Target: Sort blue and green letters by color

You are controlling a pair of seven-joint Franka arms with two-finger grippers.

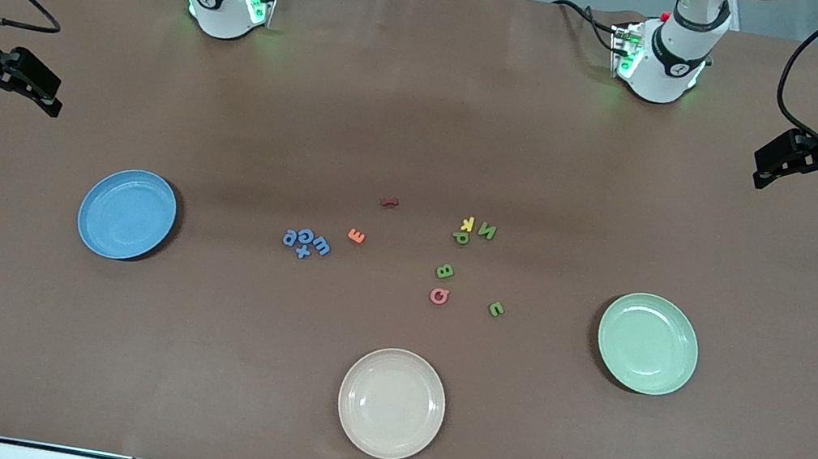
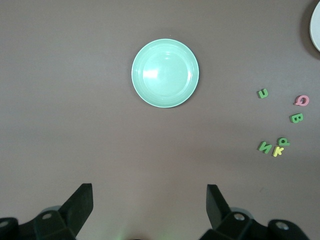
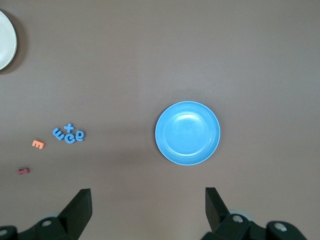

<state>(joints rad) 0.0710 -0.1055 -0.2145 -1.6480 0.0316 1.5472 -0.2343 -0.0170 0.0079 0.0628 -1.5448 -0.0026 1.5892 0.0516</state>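
Four blue letters [image 1: 306, 241] lie in a tight cluster mid-table; they also show in the right wrist view [image 3: 68, 134]. Green letters lie apart toward the left arm's end: N [image 1: 487, 231], P [image 1: 461, 236], B [image 1: 444, 271] and U [image 1: 496, 308]. The left wrist view shows U [image 2: 262, 93], B [image 2: 296, 118], N [image 2: 265, 147] and P [image 2: 284, 142]. My left gripper [image 1: 759, 168] [image 2: 150, 192] is open and empty, high over its end of the table. My right gripper [image 1: 57, 96] [image 3: 147, 195] is open and empty over the other end.
A blue plate [image 1: 127, 214] lies toward the right arm's end, a green plate [image 1: 648, 343] toward the left arm's end, and a cream plate [image 1: 391, 402] nearest the front camera. A yellow K [image 1: 467, 223], pink Q [image 1: 439, 296], orange E [image 1: 356, 236] and red letter [image 1: 390, 201] lie among the letters.
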